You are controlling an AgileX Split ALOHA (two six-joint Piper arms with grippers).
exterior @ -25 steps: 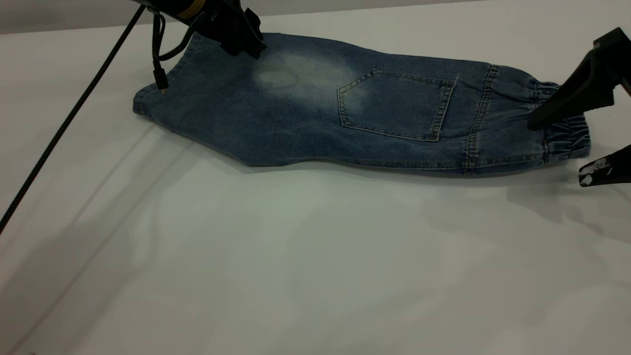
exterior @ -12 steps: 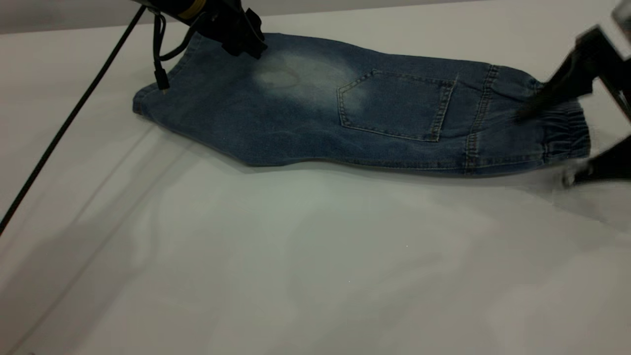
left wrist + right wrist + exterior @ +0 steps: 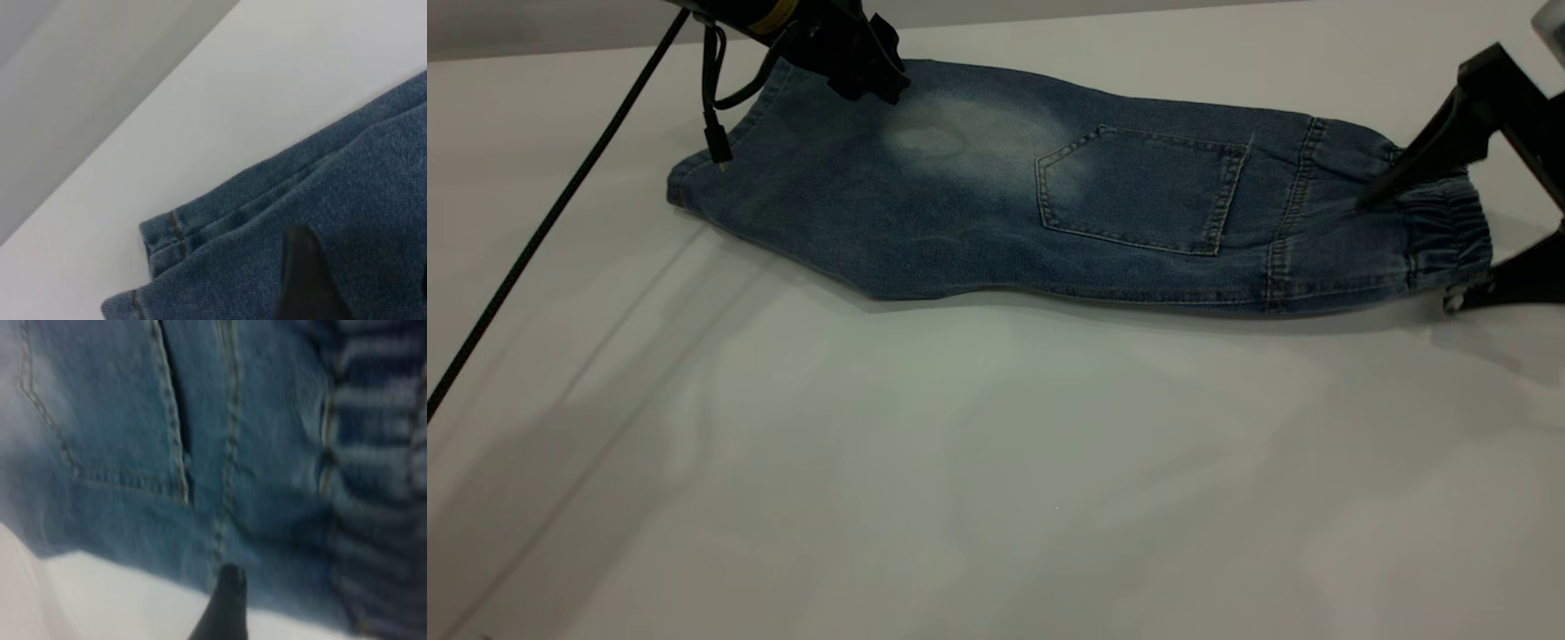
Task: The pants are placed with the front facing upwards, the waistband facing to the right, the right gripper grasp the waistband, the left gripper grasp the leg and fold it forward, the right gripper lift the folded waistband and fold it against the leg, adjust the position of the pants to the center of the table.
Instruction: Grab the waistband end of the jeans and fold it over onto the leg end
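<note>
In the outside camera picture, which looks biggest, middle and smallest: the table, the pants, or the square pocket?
1. The table, biggest by far.
2. The pants, lying on it.
3. The square pocket, smallest, stitched on the pants.

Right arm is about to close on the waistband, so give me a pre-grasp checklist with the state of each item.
1. Pants folded lengthwise, back pocket up: ok.
2. Waistband at the right end, within the right gripper's spread: ok, one finger above the band, the other at its near edge.
3. Right gripper open: ok.
4. Lower finger under the fabric rather than beside it: cannot tell.
5. Left gripper on the far edge near the leg end: ok for position; whether it grips the denim, cannot tell.
6. Pants centred on the table: not ok, they lie toward the far side.
</note>
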